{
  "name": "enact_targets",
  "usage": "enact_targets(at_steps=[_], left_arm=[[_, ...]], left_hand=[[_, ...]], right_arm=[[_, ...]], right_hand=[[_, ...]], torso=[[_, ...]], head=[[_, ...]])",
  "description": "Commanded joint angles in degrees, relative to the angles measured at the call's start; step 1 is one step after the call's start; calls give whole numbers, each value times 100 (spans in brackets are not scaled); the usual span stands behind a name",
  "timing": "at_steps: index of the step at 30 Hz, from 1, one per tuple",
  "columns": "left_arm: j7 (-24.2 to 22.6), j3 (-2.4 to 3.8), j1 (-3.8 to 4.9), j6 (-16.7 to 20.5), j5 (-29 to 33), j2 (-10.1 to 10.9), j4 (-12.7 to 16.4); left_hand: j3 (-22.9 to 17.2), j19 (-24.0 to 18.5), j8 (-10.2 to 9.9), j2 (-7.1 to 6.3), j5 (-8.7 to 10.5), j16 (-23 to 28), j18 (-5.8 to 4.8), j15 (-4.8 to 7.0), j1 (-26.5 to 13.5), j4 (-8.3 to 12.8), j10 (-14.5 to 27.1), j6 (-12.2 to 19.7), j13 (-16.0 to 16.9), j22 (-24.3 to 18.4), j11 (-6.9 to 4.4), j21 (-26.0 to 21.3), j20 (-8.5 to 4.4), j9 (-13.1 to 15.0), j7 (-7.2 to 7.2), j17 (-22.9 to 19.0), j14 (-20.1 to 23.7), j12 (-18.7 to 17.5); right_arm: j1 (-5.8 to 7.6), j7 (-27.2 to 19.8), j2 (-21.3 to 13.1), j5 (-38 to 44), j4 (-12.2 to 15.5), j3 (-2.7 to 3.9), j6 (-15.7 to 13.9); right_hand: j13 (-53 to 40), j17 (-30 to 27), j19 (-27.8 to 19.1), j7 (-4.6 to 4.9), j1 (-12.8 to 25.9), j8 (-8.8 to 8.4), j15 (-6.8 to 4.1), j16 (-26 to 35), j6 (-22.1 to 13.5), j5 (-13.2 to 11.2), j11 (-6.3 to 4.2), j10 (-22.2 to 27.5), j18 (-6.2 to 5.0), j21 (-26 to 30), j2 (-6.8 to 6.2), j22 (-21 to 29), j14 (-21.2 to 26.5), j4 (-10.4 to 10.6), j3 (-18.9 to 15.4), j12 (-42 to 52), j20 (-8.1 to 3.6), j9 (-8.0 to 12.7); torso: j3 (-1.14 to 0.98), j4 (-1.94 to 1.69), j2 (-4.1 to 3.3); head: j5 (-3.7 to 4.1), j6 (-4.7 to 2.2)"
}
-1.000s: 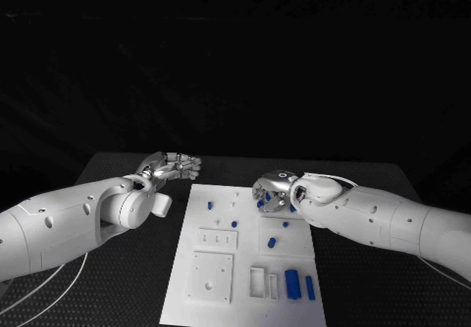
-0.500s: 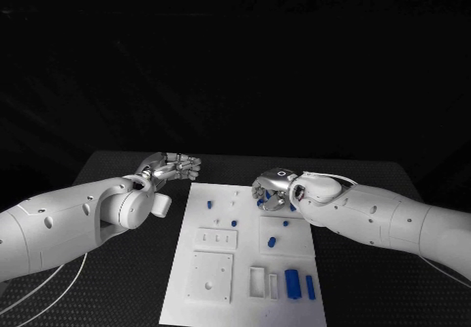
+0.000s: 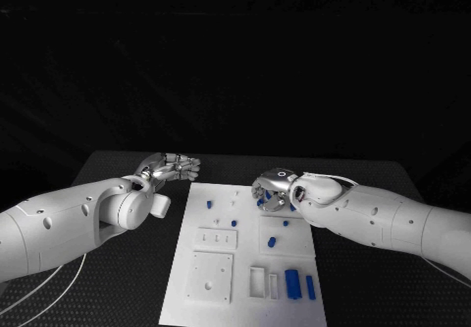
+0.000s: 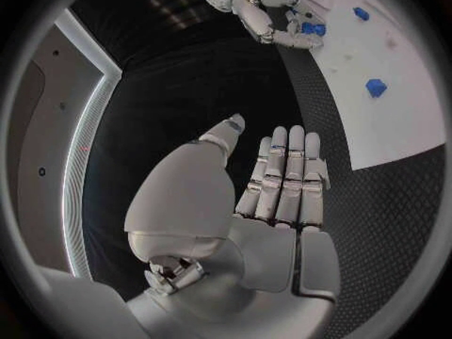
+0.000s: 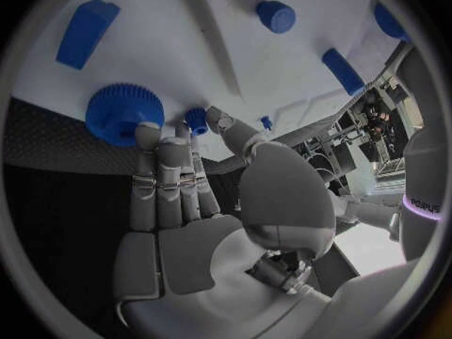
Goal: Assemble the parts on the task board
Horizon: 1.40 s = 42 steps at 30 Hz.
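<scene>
Black table [image 3: 128,272]; right hand [image 3: 273,191] fingertips touch blue gear [image 5: 123,113]; left hand [image 3: 169,167] empty.

Head camera looking down on task board [image 3: 246,259], wrist cameras close behind each palm, probably sharing the board's far end

1 task board [image 3: 211,272], 2 hands: left [image 3: 169,165], right [image 3: 273,191]. Roughly 7 blue parts [image 3: 291,283] visible in the head view.

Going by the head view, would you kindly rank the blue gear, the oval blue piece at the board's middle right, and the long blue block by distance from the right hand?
1. Blue gear, at the right hand fingertips, board's far end.
2. Oval blue piece, mid-board, right side.
3. Long blue block, near end, right side.
</scene>
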<state>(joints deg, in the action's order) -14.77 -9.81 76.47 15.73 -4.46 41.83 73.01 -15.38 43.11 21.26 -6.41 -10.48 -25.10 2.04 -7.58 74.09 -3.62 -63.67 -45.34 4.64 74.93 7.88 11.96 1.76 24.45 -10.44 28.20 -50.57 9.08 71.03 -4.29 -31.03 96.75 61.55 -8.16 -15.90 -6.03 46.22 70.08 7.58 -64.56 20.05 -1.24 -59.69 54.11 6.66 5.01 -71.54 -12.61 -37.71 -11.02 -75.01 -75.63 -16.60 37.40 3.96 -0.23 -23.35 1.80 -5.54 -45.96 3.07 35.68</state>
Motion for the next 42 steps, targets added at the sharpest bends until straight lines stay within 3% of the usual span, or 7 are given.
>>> enact_targets(at_steps=[1, 7, 11, 18, 24, 36, 42], left_arm=[[-20, 5, 10, -90, -27, 1, 9], [-20, 5, 10, -94, -31, 2, 11], [-19, 5, 10, -90, -32, 6, 12], [-20, 5, 10, -84, -34, 14, 12], [-22, 5, 11, -82, -37, 21, 20], [-22, 5, 11, -84, -42, 13, 18], [-24, 5, 11, -82, -42, 8, 10]], left_hand=[[24, 3, -29, 4, 26, 16, 96, -24, -41, -2, -23, -44, -8, 120, 9, 3, 23, -9, 8, -9, 23, -19], [23, 2, -31, 5, 27, 16, 97, -24, -41, -1, -24, -45, -9, 120, 9, 2, 23, -9, 8, -10, 22, -20], [22, 2, -32, 5, 27, 16, 98, -24, -40, -1, -25, -47, -10, 120, 9, 2, 23, -10, 8, -10, 22, -20], [22, 2, -34, 6, 28, 16, 98, -24, -41, -1, -27, -49, -11, 120, 9, 2, 23, -11, 9, -11, 21, -21], [21, 2, -37, 6, 29, 16, 99, -24, -41, 0, -29, -51, -12, 121, 8, 2, 23, -12, 9, -11, 20, -22], [20, 2, -40, 6, 30, 16, 100, -24, -42, 0, -31, -55, -15, 121, 8, 2, 23, -13, 9, -12, 19, -24], [20, 3, -42, 6, 30, 16, 101, -24, -43, 0, -32, -56, -16, 121, 8, 2, 23, -14, 10, -13, 18, -25]], right_arm=[[-78, 160, -27, 220, -3, -55, 201], [-82, 226, -36, 363, 54, -55, 2], [-83, 275, -39, 444, 67, -55, -53], [-84, 339, -70, 451, 138, -54, -319], [-82, 427, -109, 451, 273, -51, -597], [-67, 907, 51, 677, 435, -27, -1307], [-64, 1163, 180, 817, 441, -14, -1421]], right_hand=[[9, -13, -24, 23, -17, -21, -10, -46, -26, 17, 11, 64, -239, -49, -54, -137, 22, 8, -29, -17, -3, 1], [-100, -62, 94, -11, -429, 60, -90, -209, 179, -244, -71, -159, -239, -399, -10, -146, -43, 21, 428, 79, -71, -52], [-159, -86, 84, -29, -488, 81, -121, -306, 265, -273, -103, -253, -239, -554, -35, -142, -38, 17, 695, 94, -68, -79], [-302, -135, 105, -120, -456, 178, -222, -405, 481, -337, -207, -512, -239, -802, -6, -136, 2, 33, 860, 184, -67, -180], [-341, -160, 89, -133, -427, 187, -236, -420, 508, -350, -221, -541, -239, -843, -12, -130, 9, 45, 904, 185, -66, -210], [-404, -216, 76, -135, -303, 174, -236, -453, 510, -366, -221, -536, -239, -911, -187, -118, 17, 137, 945, 148, -69, -259], [-440, -244, 81, -142, -274, 172, -240, -477, 515, -381, -224, -540, -239, -943, -317, -111, 20, 252, 996, 128, -77, -292]], torso=[[-2, 0, -11], [-2, -2, -13], [-2, -7, -19], [1, -2, -23], [5, -5, -23], [-3, -8, -34], [-3, -10, -35]], head=[[2, -12], [4, -21], [8, -31], [6, -47], [8, -69], [-3, -134], [-16, -161]])
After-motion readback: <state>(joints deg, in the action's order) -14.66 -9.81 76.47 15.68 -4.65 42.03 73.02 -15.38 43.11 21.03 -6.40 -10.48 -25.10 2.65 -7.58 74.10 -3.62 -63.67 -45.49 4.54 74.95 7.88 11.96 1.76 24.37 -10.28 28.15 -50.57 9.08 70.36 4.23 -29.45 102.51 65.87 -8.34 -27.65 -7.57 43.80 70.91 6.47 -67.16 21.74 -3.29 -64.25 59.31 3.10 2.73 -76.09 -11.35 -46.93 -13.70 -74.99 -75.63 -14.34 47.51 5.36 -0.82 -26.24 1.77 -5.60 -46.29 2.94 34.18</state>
